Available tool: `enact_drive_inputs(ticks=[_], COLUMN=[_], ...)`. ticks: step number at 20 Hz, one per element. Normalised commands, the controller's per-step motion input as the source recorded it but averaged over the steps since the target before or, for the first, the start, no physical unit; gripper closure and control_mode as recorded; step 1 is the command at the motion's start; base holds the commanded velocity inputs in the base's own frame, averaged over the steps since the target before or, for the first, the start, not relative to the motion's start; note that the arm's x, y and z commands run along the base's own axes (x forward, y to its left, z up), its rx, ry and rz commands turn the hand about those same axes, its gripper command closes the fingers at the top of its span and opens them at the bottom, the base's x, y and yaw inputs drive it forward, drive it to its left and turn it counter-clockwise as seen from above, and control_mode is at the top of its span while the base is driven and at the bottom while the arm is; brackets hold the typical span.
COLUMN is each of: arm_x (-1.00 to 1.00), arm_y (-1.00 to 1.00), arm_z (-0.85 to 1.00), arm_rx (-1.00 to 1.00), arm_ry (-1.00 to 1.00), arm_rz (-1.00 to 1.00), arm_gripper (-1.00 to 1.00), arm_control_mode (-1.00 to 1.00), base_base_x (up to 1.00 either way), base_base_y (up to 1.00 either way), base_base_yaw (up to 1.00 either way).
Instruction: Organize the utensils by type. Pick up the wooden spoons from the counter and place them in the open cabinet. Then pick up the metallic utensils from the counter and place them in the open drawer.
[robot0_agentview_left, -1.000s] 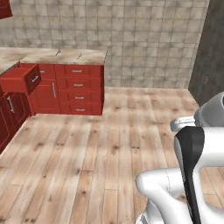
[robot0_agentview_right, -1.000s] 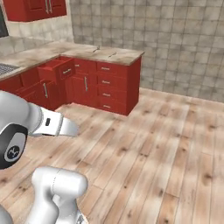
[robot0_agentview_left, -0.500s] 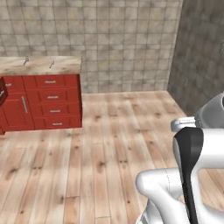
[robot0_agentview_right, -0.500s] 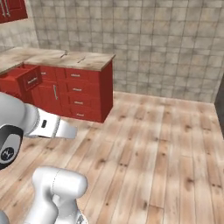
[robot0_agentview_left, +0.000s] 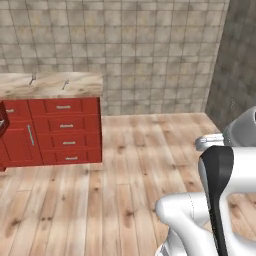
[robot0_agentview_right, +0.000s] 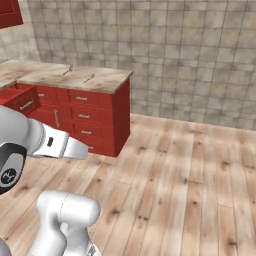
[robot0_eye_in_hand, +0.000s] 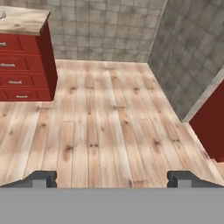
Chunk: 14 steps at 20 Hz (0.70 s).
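The arm is folded close over the base, its white links bulking in the lower corners of both base views, with the hand aimed out low across the wooden floor (robot0_eye_in_hand: 100, 131). The claw (robot0_eye_in_hand: 111, 179) stands wide open and empty, its two dark tips far apart over bare planks. Two thin grey forks (robot0_agentview_right: 89, 78) (robot0_agentview_right: 68, 70) lie on the beige counter (robot0_agentview_right: 105, 80), well apart from each other; they also show in the left base view (robot0_agentview_left: 65, 84) (robot0_agentview_left: 33, 79). Both are far ahead of the claw and to its left, nowhere near the tips. The open drawer (robot0_agentview_right: 22, 97) juts from the red fronts further left again. One stack of four shut drawers (robot0_agentview_left: 66, 131) sits under the counter's end.
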Motion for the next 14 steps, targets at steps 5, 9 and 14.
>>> enact_drive_inputs(ticks=[5,9,14], arm_x=[0.00,0.00,0.00], arm_y=[0.00,0.00,0.00], arm_z=[0.00,0.00,0.00], arm_rx=[0.00,0.00,0.00], arm_ry=[0.00,0.00,0.00], arm_rz=[0.00,0.00,0.00], arm_gripper=[-1.00,-1.00,-1.00], arm_control_mode=[1.00,1.00,1.00], base_base_x=[0.94,0.87,0.82], base_base_y=[0.54,0.73,0.82], base_base_yaw=[0.03,0.00,0.00])
